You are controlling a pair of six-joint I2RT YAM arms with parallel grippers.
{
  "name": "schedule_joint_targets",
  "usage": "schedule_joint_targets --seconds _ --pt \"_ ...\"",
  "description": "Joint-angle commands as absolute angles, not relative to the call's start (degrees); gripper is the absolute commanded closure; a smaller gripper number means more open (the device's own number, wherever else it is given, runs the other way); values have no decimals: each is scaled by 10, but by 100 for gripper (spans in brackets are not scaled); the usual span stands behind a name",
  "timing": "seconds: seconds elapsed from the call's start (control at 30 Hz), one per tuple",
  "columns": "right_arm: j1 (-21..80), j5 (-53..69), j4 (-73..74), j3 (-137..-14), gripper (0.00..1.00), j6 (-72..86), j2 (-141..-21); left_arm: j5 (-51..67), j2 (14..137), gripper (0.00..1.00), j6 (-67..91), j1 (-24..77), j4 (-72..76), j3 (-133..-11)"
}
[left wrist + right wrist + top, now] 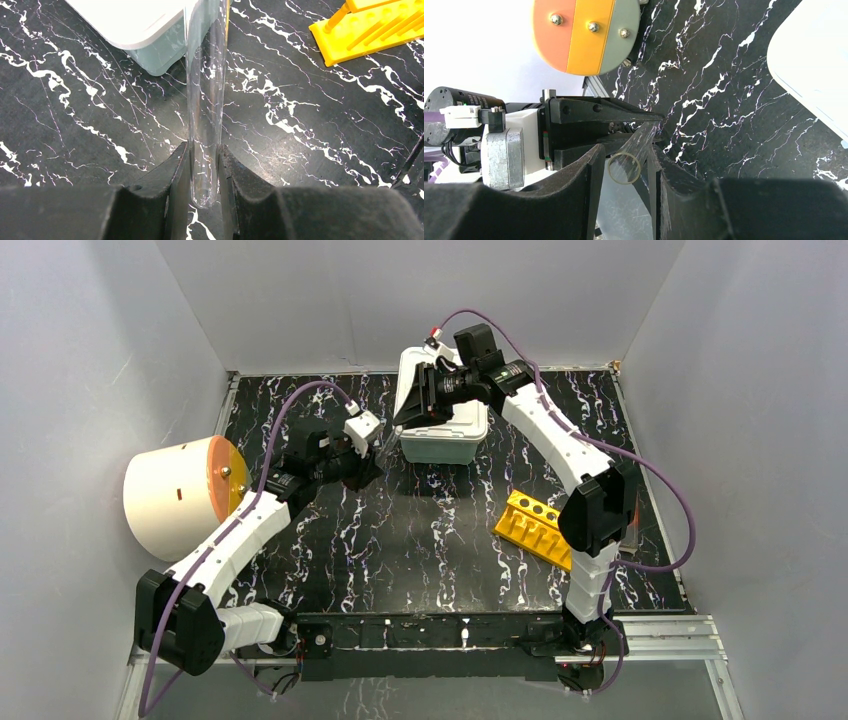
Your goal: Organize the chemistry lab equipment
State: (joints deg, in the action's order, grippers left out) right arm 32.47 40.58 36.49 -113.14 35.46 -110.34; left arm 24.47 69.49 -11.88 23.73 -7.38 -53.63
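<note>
A clear glass tube (204,100) is clamped near its rounded closed end by my left gripper (204,147), which is shut on it above the dark marbled table. The tube's open rim (624,168) sits between the jaws of my right gripper (626,150). Those jaws stand open, with a gap showing on the left side of the rim. In the top view the left gripper (366,468) and the right gripper (405,418) meet end to end in front of the white bin. The yellow holed rack (535,528) lies on the table at the right.
A white lidded bin (445,425) stands at the back centre, under the right wrist. The big white drum with its orange face (175,495) lies at the left edge. Grey walls close in the table on three sides.
</note>
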Motion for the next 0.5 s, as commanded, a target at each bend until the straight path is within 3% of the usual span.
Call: schedule_joint_targets --seconds 0.0,0.23,0.47 --pt "328 432 365 -1162 55 345 -1105 255 685 99 -133 242 -73 -559" --pt "335 416 390 -1168 56 329 -1114 254 686 99 -138 244 -76 -560" --pt "339 379 407 -1177 72 319 -1118 256 686 95 -132 245 -79 -557"
